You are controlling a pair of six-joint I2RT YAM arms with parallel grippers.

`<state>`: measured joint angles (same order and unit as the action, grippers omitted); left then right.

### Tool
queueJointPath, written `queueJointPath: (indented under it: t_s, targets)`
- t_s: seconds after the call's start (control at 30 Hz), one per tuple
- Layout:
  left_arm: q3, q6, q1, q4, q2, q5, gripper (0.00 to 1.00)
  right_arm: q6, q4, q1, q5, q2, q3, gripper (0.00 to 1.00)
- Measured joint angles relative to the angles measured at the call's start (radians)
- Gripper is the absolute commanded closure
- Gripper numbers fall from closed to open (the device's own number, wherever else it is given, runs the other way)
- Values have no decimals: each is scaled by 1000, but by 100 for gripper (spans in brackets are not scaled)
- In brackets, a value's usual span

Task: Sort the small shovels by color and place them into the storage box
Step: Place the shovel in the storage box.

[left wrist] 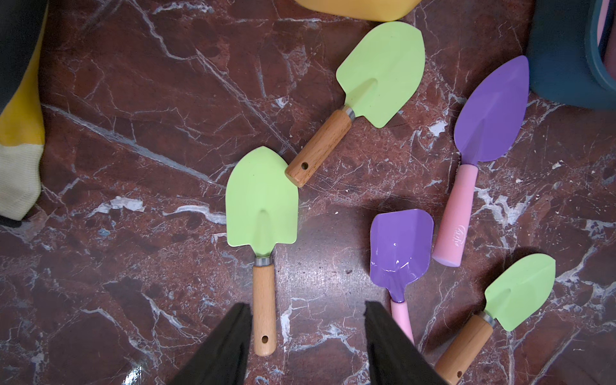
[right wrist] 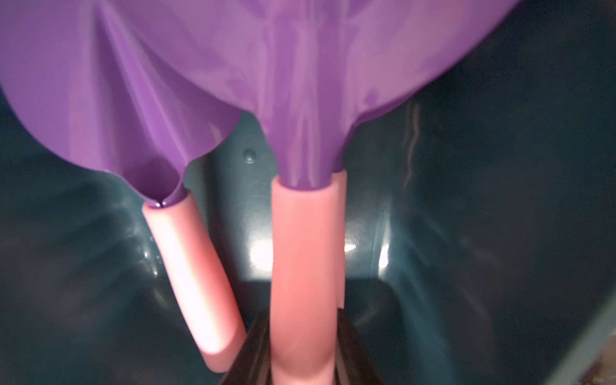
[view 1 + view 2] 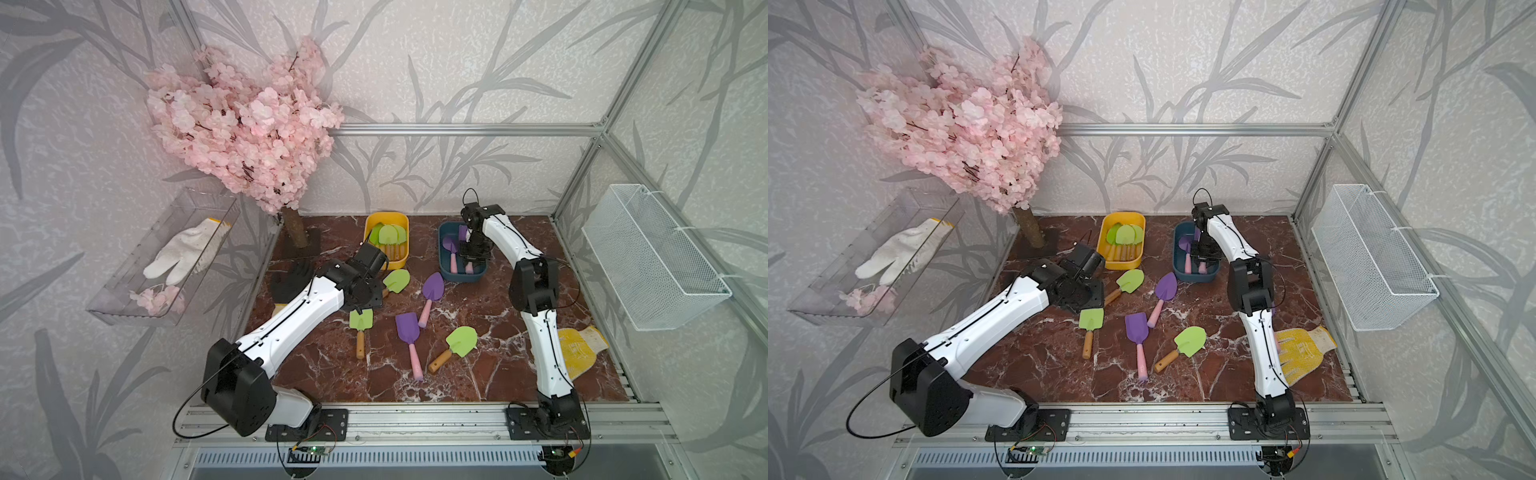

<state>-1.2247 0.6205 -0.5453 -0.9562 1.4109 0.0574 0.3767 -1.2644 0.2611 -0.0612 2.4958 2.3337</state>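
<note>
Currently pinches purple shovel (image 2: 306, 266) by its handle with right jaws, low inside blue box (image 3: 455, 276); holds left jaws spread over green shovel (image 1: 263, 206) on surface (image 1: 133, 100). Risks dragging neighbouring shovel (image 2: 186, 253) out on withdrawal.

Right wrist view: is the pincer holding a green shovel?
No, the right pincer is clamped on the pink handle of a purple shovel inside the blue bin.
</note>
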Motion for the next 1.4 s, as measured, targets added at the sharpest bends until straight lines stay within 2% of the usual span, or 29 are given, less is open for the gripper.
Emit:
queueJointPath:
  t_s: [0.73,1.4]
  targets:
    - [0,0,0,0,0,-3,42,-8,-54,24,0,70,114,75]
    - [0,0,0,0,0,-3,42,-7,-65,32,0,81,117,65]
